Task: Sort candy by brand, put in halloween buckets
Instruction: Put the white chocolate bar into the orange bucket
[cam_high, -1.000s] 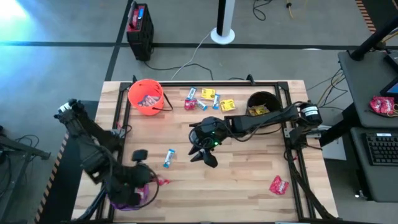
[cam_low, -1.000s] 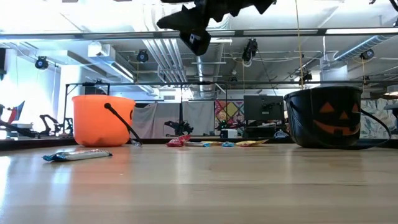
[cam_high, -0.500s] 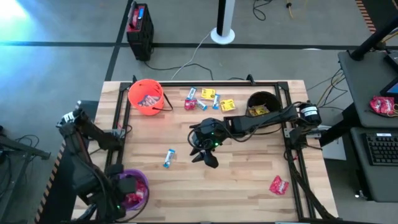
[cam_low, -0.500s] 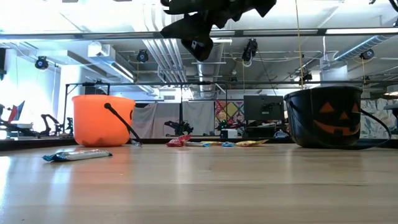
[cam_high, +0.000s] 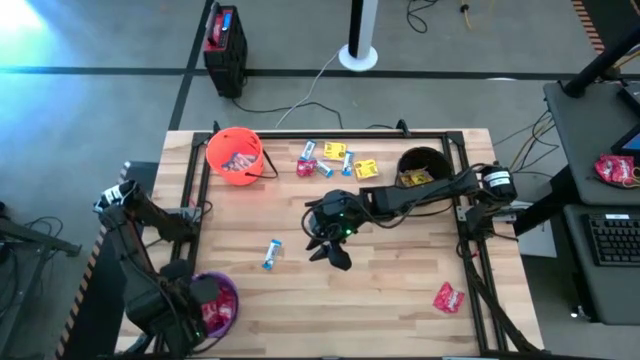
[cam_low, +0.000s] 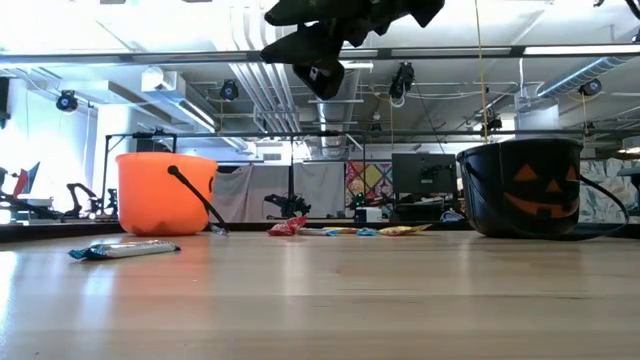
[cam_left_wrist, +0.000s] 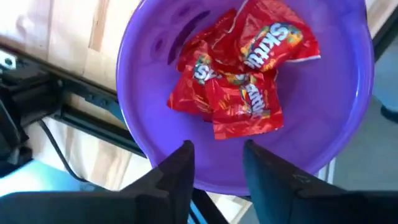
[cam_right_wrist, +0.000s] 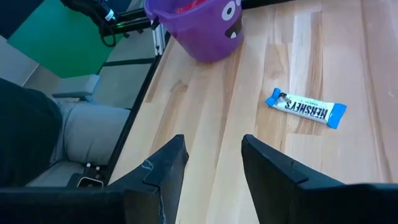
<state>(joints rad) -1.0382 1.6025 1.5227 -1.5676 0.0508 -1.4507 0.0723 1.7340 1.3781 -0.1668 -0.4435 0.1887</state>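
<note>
Your left gripper (cam_left_wrist: 214, 158) hangs over the purple bucket (cam_left_wrist: 348, 124) at the table's near left corner, fingers apart, empty; red candy packets (cam_left_wrist: 239, 81) lie inside. Right gripper (cam_right_wrist: 208, 155) hovers mid-table, fingers parted, empty, just right of a blue-and-white candy (cam_high: 271, 254)

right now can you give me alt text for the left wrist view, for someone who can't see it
Looking down into the translucent purple bucket, where a few red Skittles packets lie crumpled together on its floor. The left pincer hangs open above the bucket's rim, holding nothing. Light wooden table and dark frame rails show beside the bucket.
</note>
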